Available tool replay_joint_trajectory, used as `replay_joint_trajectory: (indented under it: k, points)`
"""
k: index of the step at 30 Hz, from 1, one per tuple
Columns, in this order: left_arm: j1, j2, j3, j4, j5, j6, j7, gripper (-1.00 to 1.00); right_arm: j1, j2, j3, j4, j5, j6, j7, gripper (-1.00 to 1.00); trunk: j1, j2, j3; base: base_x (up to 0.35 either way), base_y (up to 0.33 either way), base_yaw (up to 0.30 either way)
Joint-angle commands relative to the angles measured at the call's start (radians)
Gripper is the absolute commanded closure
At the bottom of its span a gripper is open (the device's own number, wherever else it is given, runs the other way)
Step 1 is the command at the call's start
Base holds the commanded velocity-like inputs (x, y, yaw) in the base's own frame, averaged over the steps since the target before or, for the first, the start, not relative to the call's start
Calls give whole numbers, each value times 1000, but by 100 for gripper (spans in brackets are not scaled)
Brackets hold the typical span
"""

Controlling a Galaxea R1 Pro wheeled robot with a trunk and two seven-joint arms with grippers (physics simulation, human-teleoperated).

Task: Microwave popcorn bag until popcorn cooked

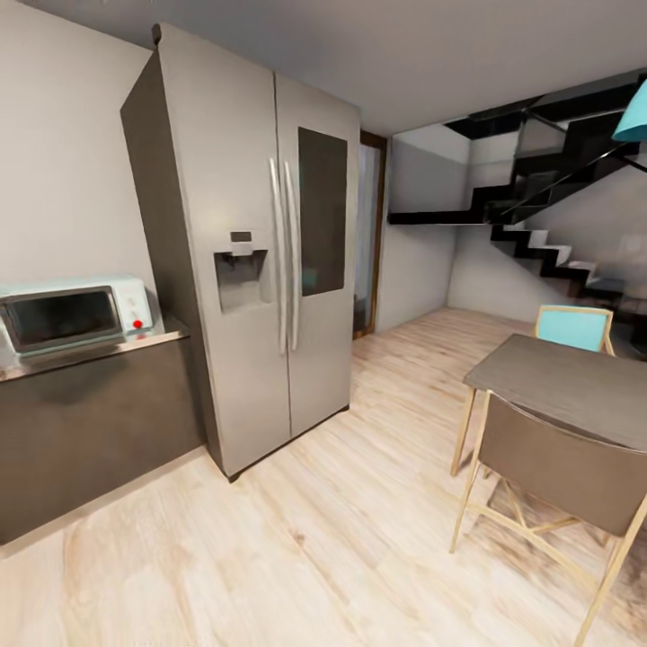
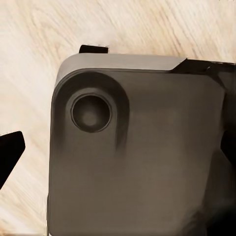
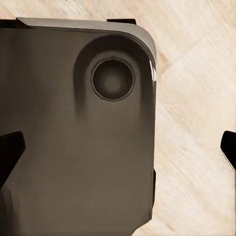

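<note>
At the far left of the head view, the small boxy pale mint-blue microwave (image 1: 74,314) with its grey-framed dark glass door closed sits on the glossy grey steel-look countertop (image 1: 135,346), above dark grey-brown cabinet fronts (image 1: 90,431). Just beside it stands a tall two-door stainless-steel refrigerator (image 1: 261,243) with a water dispenser in one door and a dark glass panel in the other. Further right there is a dark-framed doorway (image 1: 370,234), then a black staircase with white risers (image 1: 548,234) climbing the far wall. At the right, a grey-brown table on pale wooden legs (image 1: 566,377) has a turquoise-backed chair (image 1: 575,328) behind it and a brown-backed chair (image 1: 562,463) in front. Pale wood plank flooring (image 1: 341,530) runs across the room.

The left wrist view looks down past a black fingertip (image 2: 10,155) of the left gripper onto the robot's rounded dark grey base (image 2: 137,157), with a round recess near its corner, and the plank floor beside it. The right wrist view shows the right gripper's black fingertips (image 3: 11,152) set wide apart, at opposite edges of the picture, over the same kind of dark grey base corner (image 3: 73,132) and floor. Whether the left fingers are spread or together I cannot tell.
</note>
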Motion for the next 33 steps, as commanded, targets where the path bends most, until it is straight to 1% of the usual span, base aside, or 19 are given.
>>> replay_joint_trajectory:
  k: [1,33]
  points:
    - [0,0,0,0,10,-1,0,-100,0,0,-1,0,1,-3,-1,-100,0,0,-1,0,0,269]
    - [0,-3,3,0,9,-1,-7,-100,0,4,4,0,1,-2,-1,-100,0,0,-1,0,0,269]
